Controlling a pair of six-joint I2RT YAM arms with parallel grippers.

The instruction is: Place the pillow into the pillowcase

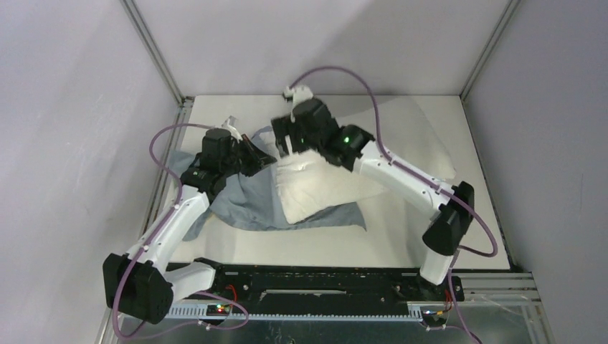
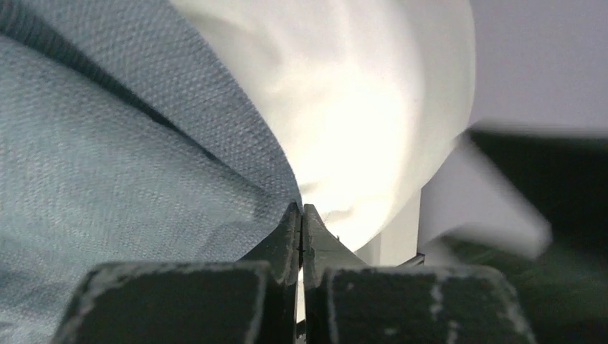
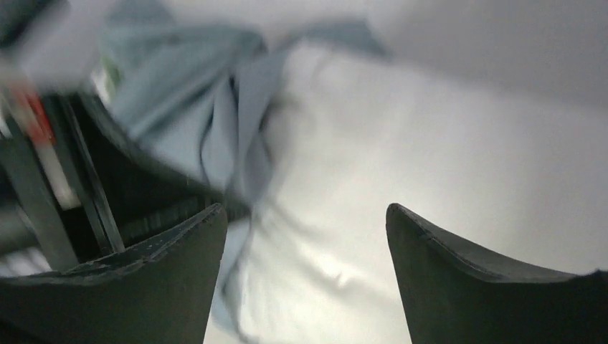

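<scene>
A: Quick, where's everything?
B: The pillow [image 1: 323,190] lies mid table [image 1: 401,236], mostly bare. The pillowcase [image 1: 240,204] is bunched at its left end, with cloth trailing under its near edge. Can't tell how much pillow is actually inside
A: Grippers?
B: The left gripper [image 2: 302,215] is pressed together. The case hem runs right into its tips, so it looks pinched and held up off the table. The right gripper [image 3: 304,209] is spread wide just above the pillow's left end, with nothing between the fingers
A: Step in hand?
B: My read: get a grip on the pillow and feed it into the mouth the left side holds up
A: How to do it well?
B: Come down on the pillow's end and bite deep, since plump stuffing squeezes out of a shallow pinch. Grab only white fabric, no blue, or the case gets dragged along. Push leftward and low. The left should hold the hem high and taut so the opening doesn't fold shut
A: Risk?
B: The hem slipping out of that thin pinch
</scene>
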